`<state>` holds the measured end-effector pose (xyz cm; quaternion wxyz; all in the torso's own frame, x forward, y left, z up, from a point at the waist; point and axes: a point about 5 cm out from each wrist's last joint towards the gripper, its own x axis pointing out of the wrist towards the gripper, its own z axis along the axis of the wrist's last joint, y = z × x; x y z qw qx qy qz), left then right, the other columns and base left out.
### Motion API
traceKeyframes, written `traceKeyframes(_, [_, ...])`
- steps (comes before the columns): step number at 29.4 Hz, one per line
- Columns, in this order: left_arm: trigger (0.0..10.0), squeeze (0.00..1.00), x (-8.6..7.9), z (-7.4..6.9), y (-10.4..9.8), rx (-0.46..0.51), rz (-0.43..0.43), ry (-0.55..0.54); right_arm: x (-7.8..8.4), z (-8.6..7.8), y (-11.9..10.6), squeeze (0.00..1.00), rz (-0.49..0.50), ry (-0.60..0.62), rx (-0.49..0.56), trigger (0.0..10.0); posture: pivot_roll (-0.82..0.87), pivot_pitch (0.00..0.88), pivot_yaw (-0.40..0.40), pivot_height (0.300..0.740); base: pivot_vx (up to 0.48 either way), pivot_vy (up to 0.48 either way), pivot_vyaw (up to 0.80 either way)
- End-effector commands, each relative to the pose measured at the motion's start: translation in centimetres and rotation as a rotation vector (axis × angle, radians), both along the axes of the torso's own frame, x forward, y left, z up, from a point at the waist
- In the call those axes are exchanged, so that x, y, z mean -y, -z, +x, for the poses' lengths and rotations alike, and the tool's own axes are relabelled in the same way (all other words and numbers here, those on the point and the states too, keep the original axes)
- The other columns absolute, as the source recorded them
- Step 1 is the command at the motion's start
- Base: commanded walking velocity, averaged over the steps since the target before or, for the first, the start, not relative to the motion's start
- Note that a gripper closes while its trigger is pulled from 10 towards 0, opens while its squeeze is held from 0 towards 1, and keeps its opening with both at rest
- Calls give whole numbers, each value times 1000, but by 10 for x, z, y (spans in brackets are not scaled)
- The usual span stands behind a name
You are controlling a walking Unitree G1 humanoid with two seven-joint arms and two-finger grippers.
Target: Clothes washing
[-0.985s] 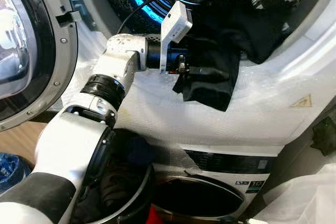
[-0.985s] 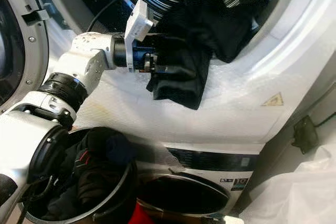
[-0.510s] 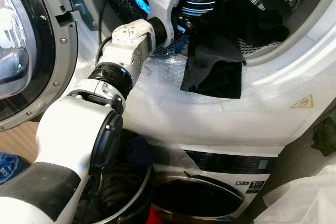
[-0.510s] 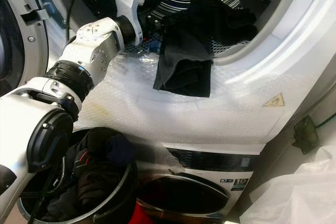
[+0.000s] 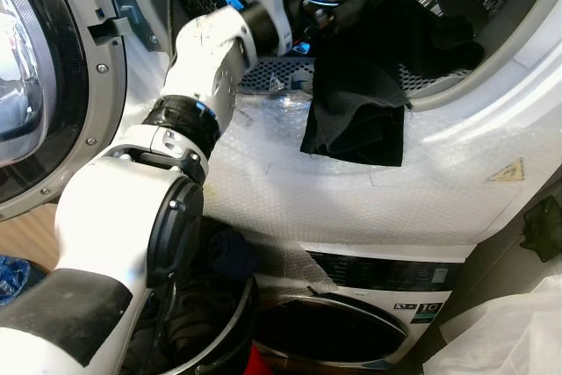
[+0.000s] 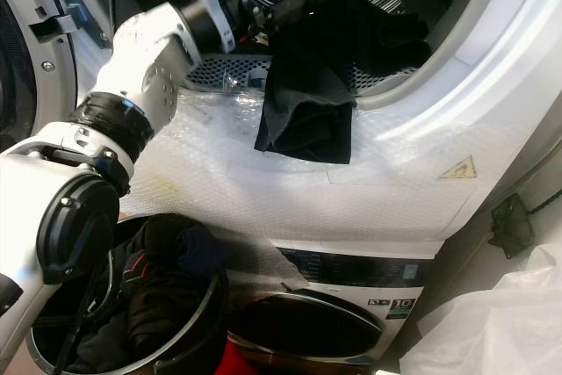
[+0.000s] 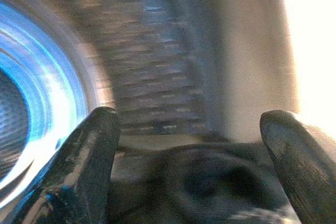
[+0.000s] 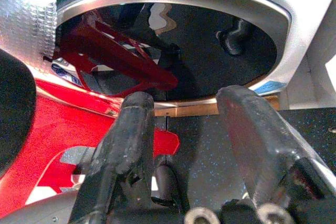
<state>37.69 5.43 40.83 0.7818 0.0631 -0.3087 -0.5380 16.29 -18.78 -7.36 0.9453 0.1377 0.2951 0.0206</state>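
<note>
Nearest me, the laundry basket (image 6: 132, 305) is sitting full of dark clothes below the drum. The right gripper (image 8: 184, 145) is hanging idle, fingers slightly apart, holding nothing. I'm now reaching the left gripper (image 7: 189, 145) up into the drum mouth (image 5: 457, 76), having let go a second ago; its fingers are spread wide and empty. The black garment (image 5: 356, 94) is still draping over the rim, half out, so it's needing another push.
</note>
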Motion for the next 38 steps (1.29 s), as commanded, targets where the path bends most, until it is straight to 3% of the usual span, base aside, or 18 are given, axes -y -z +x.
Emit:
traceKeyframes(1, [10000, 0, 6, -10, 11, -1, 145, 215, -4, -1, 2, 0, 7, -6, -11, 10000, -184, 4, 97, 740, 0, 0, 0])
traceKeyframes(4, [10000, 0, 8, -12, 26, -27, 248, 317, -5, 1, 1, 0, 8, -8, -11, 10000, -181, 0, 97, 740, 0, 0, 0])
traceKeyframes(7, [10000, 0, 6, -10, 51, -65, 398, 343, -6, 2, 1, 0, 9, -10, -12, 10000, -177, 0, 99, 740, 0, 0, 0])
traceKeyframes(10, [10000, 0, 5, -8, 60, -94, 412, 326, -7, 1, 2, 0, 12, -10, -16, 10000, -178, 0, 101, 740, 0, 0, 0])
traceKeyframes(13, [10000, 0, 7, -2, 71, -127, 415, 243, -8, 0, 3, 0, 16, -14, -20, 10000, -183, 0, 102, 740, 0, 0, 0])
traceKeyframes(18, [10000, 0, 18, 5, 67, -160, 359, 97, -6, 0, 2, 0, 12, -5, -13, 10000, -195, 0, 113, 740, 0, 0, 0])
traceKeyframes(22, [10000, 0, 23, 7, 63, -176, 330, 53, -4, 0, 1, 0, 9, 2, -11, 10000, -198, 8, 117, 740, 0, 0, 0])
traceKeyframes(24, [10000, 0, 28, 13, 59, -223, 281, -65, -3, -2, 2, 0, 8, 8, -13, 10000, -208, 23, 125, 740, 0, 0, 0])
traceKeyframes(28, [10000, 0, 28, 17, 59, -247, 267, -142, -3, -5, 3, 0, 8, 11, -15, 10000, -217, 33, 131, 740, 0, 0, 0])
traceKeyframes(29, [10000, 0, 25, 23, 62, -273, 251, -255, -3, -7, 4, 0, 9, 15, -19, 10000, -223, 36, 132, 740, 0, 0, 0])
traceKeyframes(38, [10000, 0, 5, 35, 55, -287, 124, -532, 1, -14, 5, 0, 2, 24, -23, 10000, -244, 50, 130, 740, 0, 0, 0])
